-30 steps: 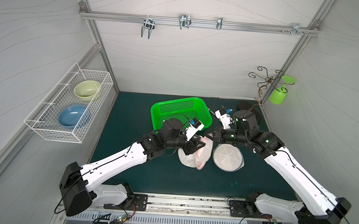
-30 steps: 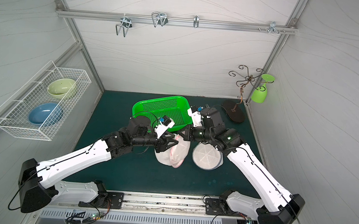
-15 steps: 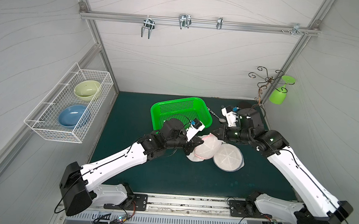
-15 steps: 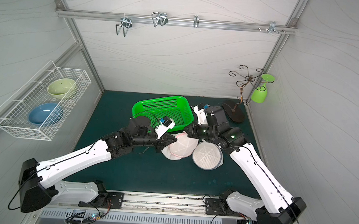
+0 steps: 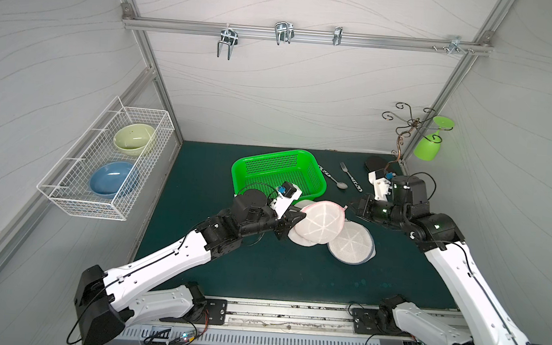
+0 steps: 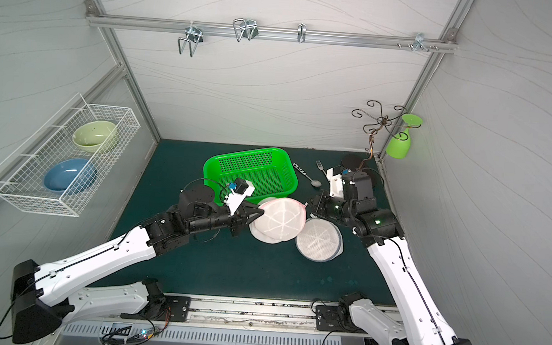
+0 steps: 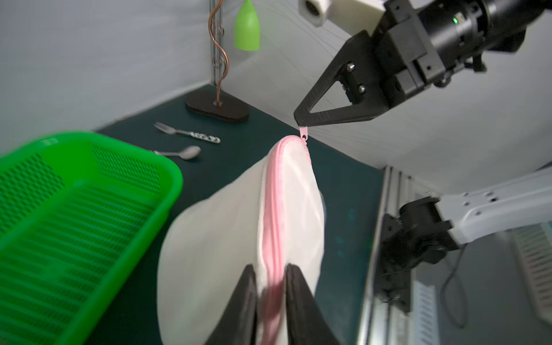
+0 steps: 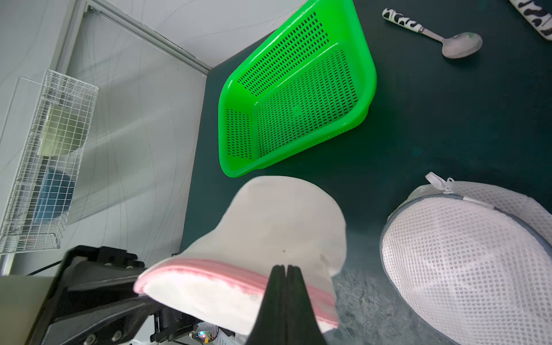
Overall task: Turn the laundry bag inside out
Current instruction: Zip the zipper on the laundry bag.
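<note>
While the right gripper pinches its pink zipper pull, the white domed laundry bag hangs by the green basket, left gripper narrowly straddling its seam, grip unclear tbh.

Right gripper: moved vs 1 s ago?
Yes. The right gripper, shut on the zipper pull, has shifted to its own right, away from the green basket, stretching the pink laundry bag taut.

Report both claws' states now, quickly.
Left claw: closed on the laundry bag at its pink-zippered edge.
Right claw: closed, pinching the zipper pull.
</note>
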Motion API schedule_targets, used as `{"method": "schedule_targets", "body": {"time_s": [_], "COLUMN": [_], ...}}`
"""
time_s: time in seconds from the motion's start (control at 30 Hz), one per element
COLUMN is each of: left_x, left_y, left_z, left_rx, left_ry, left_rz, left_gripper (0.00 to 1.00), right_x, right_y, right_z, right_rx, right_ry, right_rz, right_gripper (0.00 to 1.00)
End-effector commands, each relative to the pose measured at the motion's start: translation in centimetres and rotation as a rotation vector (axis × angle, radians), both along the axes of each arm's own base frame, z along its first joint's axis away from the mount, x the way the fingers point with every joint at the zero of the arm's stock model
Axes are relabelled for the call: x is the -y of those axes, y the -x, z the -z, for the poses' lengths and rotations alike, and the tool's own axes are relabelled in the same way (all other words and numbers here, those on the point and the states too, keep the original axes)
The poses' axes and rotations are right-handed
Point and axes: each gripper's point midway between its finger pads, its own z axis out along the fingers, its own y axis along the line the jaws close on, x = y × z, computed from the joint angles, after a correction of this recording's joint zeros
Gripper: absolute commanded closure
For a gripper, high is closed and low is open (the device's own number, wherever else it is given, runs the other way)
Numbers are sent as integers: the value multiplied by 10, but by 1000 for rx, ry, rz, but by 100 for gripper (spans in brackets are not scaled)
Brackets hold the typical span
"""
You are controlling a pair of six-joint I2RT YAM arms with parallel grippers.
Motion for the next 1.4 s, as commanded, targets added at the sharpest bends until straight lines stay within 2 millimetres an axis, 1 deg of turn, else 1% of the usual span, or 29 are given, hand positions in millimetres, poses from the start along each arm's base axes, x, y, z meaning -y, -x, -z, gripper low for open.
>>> {"method": "schedule_targets", "body": {"time_s": [0.0, 0.03, 0.07, 0.13, 0.23, 0.33, 0.47, 0.5, 0.63, 0.7, 0.93, 1.07, 1.1, 1.13, 1.23, 1.27, 1.37], "left_x": [3, 3, 3, 5, 8, 14, 19, 20, 22, 21, 25, 30, 31, 32, 34, 34, 32], "left_y": [-4, -4, -3, 0, 3, 6, 9, 10, 16, 16, 21, 21, 21, 22, 25, 26, 29], "left_z": [-13, -12, -13, -15, -19, -25, -28, -27, -24, -23, -17, -19, -21, -21, -23, -23, -22], "left_rx": [0, 2, 10, 24, 41, 50, 53, 54, 48, 45, 20, 13, 14, 11, 12, 10, 7], "left_ry": [5, -4, -10, -15, -22, -6, -5, -8, -20, -26, -23, -10, -5, -5, -1, 0, 1], "left_rz": [-9, -8, 1, 22, 56, 97, 136, 148, 183, 185, 223, 237, 241, 248, 272, 275, 283], "left_gripper": [57, 51, 48, 45, 43, 42, 43, 44, 58, 63, 76, 76, 78, 82, 98, 100, 100], "right_x": [-15, -19, -22, -28, -39, -48, -63, -67, -77, -81, -92, -97, -98, -98, -97, -95, -81], "right_y": [7, 9, 11, 15, 20, 25, 33, 36, 43, 47, 58, 63, 63, 64, 61, 58, 43], "right_z": [-30, -32, -32, -33, -34, -36, -39, -40, -46, -50, -61, -62, -62, -62, -59, -57, -50], "right_rx": [114, 129, 137, 155, 173, 187, 211, 219, 268, 292, 353, 366, 367, 368, 370, 367, 356], "right_ry": [-39, -30, -20, -12, -11, -7, -24, -29, -29, -36, -63, -66, -64, -61, -30, -13, 61], "right_rz": [-76, -96, -112, -149, -202, -245, -323, -346, -406, -432, -495, -519, -522, -522, -505, -486, -380], "right_gripper": [100, 100, 100, 100, 100, 100, 100, 100, 100, 100, 100, 100, 100, 100, 100, 100, 100]}}
